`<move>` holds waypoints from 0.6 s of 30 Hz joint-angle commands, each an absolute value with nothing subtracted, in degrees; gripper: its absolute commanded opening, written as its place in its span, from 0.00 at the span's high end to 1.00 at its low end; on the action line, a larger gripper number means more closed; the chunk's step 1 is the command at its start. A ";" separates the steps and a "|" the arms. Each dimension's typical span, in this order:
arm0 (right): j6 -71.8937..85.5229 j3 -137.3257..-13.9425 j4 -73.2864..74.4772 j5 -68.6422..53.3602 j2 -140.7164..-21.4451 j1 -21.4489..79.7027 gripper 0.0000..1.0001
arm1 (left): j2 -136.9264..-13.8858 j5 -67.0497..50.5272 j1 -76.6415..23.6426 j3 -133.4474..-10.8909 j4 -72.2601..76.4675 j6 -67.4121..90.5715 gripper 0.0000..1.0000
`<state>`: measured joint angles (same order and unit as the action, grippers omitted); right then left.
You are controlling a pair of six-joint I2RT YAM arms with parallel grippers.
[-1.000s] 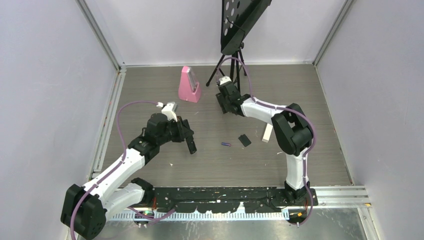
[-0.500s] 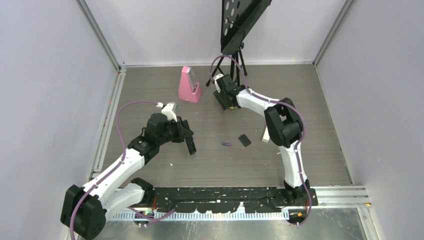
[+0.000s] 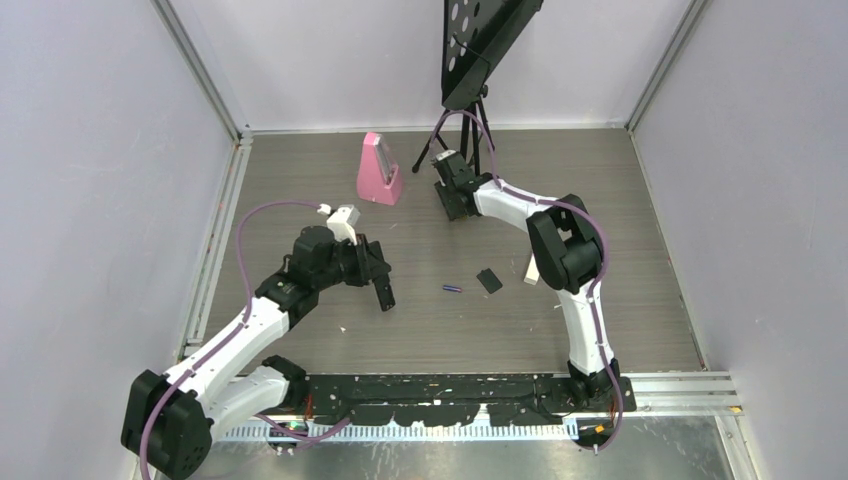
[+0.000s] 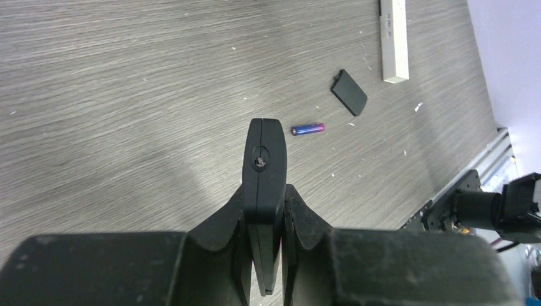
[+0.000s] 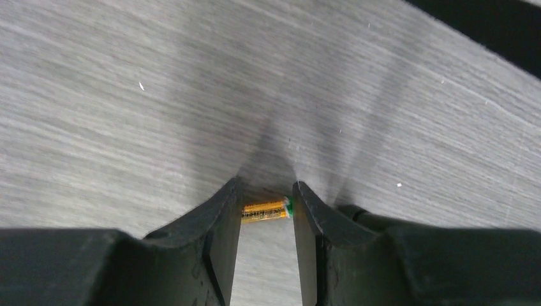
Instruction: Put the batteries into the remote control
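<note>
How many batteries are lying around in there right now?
2. A purple-blue battery lies mid-table, beside the small black cover. A gold battery sits on the table between the fingers of the right tool. More may be hidden.

The left fingers [image 4: 305,220] cover part of the remote control [image 4: 265,159]; the white remote [image 4: 393,44] runs off-frame.

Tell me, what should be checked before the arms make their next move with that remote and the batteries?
1. Is the remote control clamped in the left gripper: ok.
2. Is the yellow battery between the fingers of the right gripper: ok.
3. Firm hold on that battery: cannot tell.
4. Is the back cover off the remote: ok, it lies near the purple battery.
5. Open compartment facing up: cannot tell, the remote shows edge-on.
</note>
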<state>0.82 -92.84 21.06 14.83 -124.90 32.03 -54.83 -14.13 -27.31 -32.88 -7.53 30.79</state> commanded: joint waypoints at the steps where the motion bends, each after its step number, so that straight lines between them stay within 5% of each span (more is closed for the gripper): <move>1: 2.59 -91.20 22.13 12.26 -123.74 32.26 0.60 | -53.18 -19.67 -27.16 -34.78 -2.25 29.49 1.00; 18: 12.21 -83.24 28.73 19.10 -116.15 32.59 0.56 | -53.92 -21.44 -27.16 -34.20 -0.32 30.91 1.00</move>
